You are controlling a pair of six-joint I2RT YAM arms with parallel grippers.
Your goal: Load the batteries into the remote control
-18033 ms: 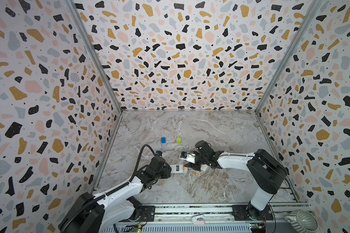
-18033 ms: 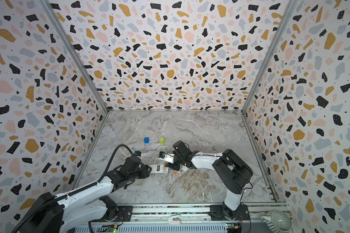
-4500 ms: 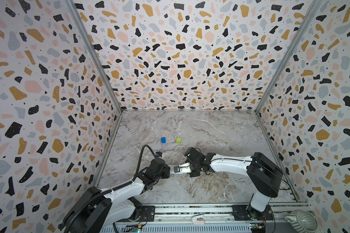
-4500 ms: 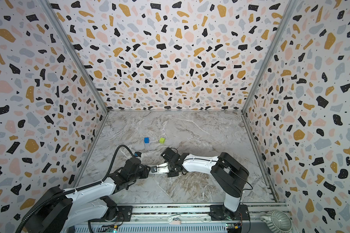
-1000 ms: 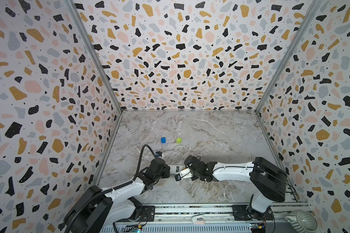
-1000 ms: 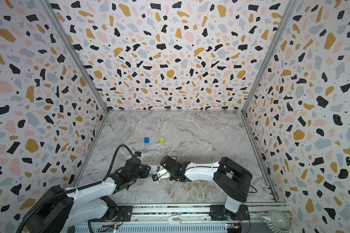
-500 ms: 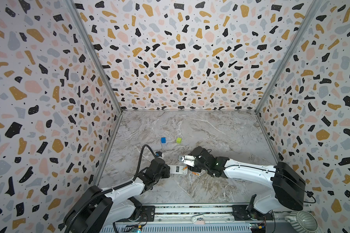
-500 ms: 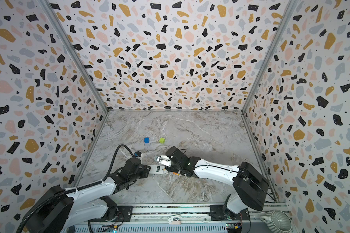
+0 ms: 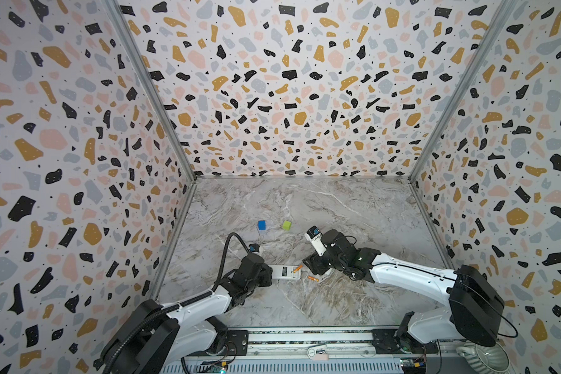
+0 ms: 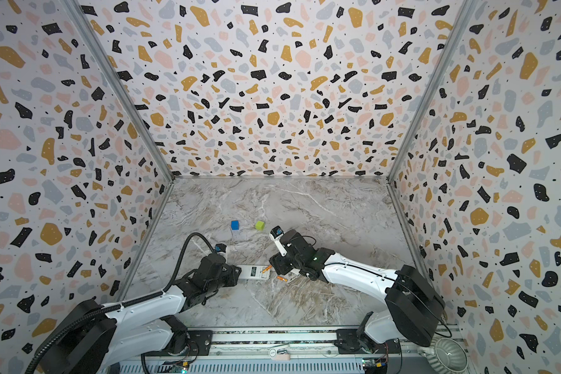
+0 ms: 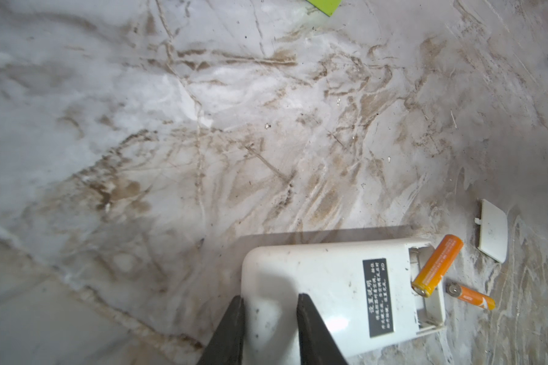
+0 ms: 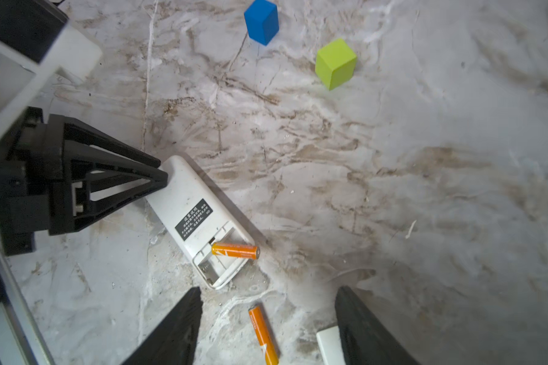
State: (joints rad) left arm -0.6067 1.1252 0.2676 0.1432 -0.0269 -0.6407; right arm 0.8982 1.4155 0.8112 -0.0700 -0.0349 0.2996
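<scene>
The remote control (image 9: 284, 272) (image 12: 190, 202) lies white back up on the marble floor, its battery bay open at the end away from my left arm. One of the batteries (image 12: 234, 250) (image 11: 437, 264) rests crooked across the bay, one end sticking out over the rim. Another battery (image 12: 263, 335) (image 9: 313, 278) lies on the floor just past that end. My left gripper (image 11: 269, 300) (image 9: 269, 275) is shut on the remote's closed end. My right gripper (image 12: 268, 292) (image 9: 314, 270) hangs open over the floor battery, touching nothing.
The white bay cover (image 11: 492, 234) (image 12: 329, 347) lies on the floor beside the loose battery, close to one right finger. A blue cube (image 9: 261, 224) and a green cube (image 9: 286, 225) sit farther back. Patterned walls enclose three sides.
My right gripper has opened and drawn back from the remote's bay, leaving one battery lying askew across it. The left gripper and the remote have not moved.
</scene>
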